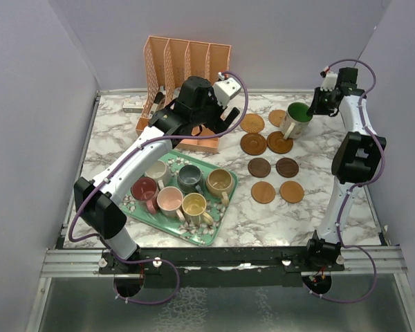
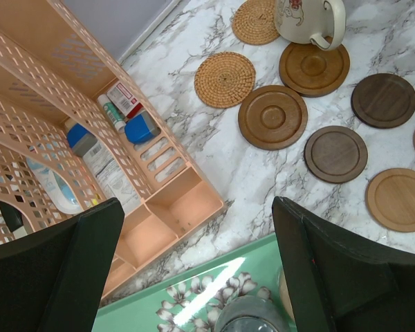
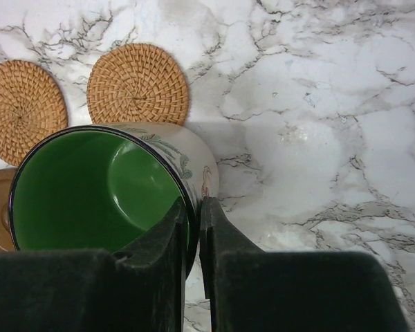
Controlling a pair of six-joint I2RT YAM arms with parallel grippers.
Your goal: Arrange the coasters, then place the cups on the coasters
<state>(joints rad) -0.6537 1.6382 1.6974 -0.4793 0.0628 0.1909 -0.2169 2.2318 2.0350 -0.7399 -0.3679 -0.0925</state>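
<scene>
Toward the upper right of the overhead view, we see the right gripper (image 3: 194, 207) pinching the rim of the green-lined mug (image 1: 297, 119) beside the coasters (image 1: 259, 167); the left gripper (image 2: 197, 204) stands spread above the orange organizer (image 2: 55, 138).

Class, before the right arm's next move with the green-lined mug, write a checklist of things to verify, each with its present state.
1. Right gripper shut on the mug rim: ok.
2. Mug upright: not ok, it tilts in the top view.
3. Mug centred on the orange-brown coaster: not ok, it overlaps one edge only.
4. Eight coasters laid out in two columns: ok.
5. Left gripper open, holding nothing: ok.
6. Mug base touching the table: cannot tell.
</scene>
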